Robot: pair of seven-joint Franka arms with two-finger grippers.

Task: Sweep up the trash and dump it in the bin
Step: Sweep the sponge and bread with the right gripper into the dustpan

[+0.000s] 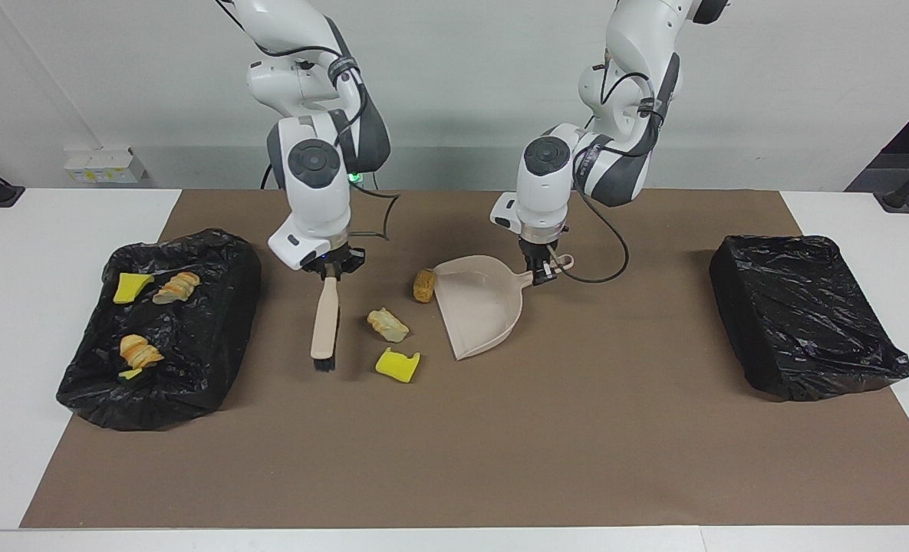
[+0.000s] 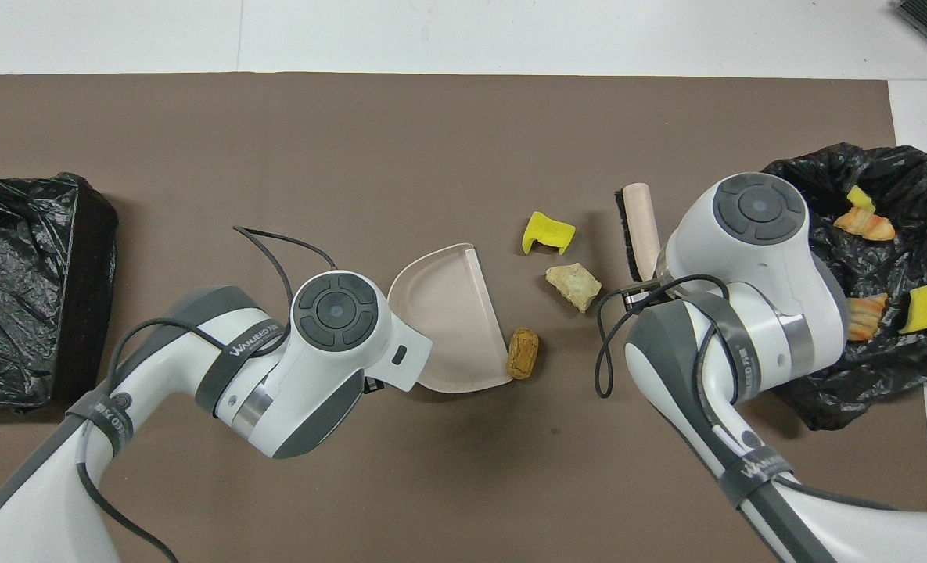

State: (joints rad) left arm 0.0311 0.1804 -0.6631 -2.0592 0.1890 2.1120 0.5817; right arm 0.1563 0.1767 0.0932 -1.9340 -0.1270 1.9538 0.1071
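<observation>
Mid-sweep: right gripper (image 1: 332, 269) clamped on brush (image 1: 325, 321), left gripper (image 1: 540, 272) clamped on dustpan (image 1: 479, 305) handle. Next, prob.: push three scraps (image 1: 387, 324) into pan w/ brush.

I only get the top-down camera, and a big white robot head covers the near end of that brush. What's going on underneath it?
Observer: The right end effector is shut on the top of the brush handle. The brush slants down away from the robots, with its bristle end low at the mat.
Operator: And under the other head, next to the dustpan?
Observer: The left end effector is shut on the handle of the dustpan. Your view hides that handle completely.
</observation>
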